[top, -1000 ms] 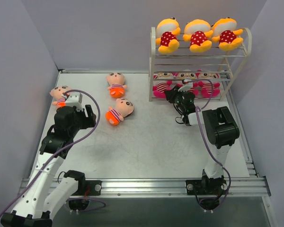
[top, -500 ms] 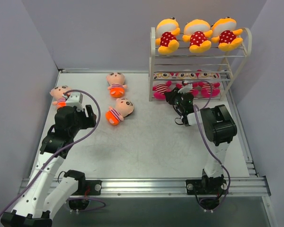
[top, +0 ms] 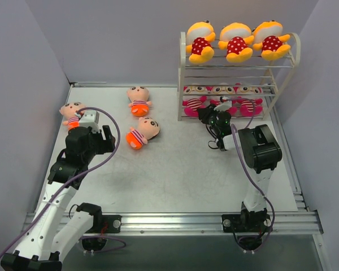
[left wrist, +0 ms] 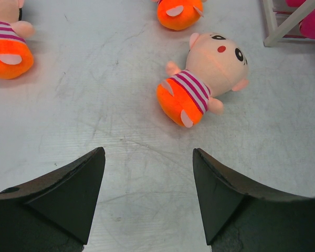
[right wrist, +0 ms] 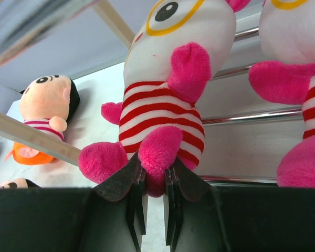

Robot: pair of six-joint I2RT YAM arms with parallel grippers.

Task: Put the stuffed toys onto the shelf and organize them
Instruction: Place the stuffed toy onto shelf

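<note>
Tidying the pink row on a lower tier of the white shelf [top: 181, 73], below 3 yellow dolls [top: 235, 42]. Leaving 3 peach dolls [top: 139, 100] on the table [top: 175, 164], well apart from it. Pinching 1 pink-striped doll [right wrist: 168, 105] by a foot in the narrowed right claw [right wrist: 154, 173]; hovering the wide-open left claw [left wrist: 148, 157] near 1 peach doll [left wrist: 205, 86]. Next, likely: releasing, then lowering left to grasp.

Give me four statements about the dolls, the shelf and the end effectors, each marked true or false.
1. Three yellow dolls sit on the shelf's top tier. True.
2. The left end effector holds a peach doll. False: it is open and empty, above the table.
3. The right end effector is shut on a pink-striped doll's foot. True.
4. Every peach doll is on the shelf. False: three lie on the table.
</note>
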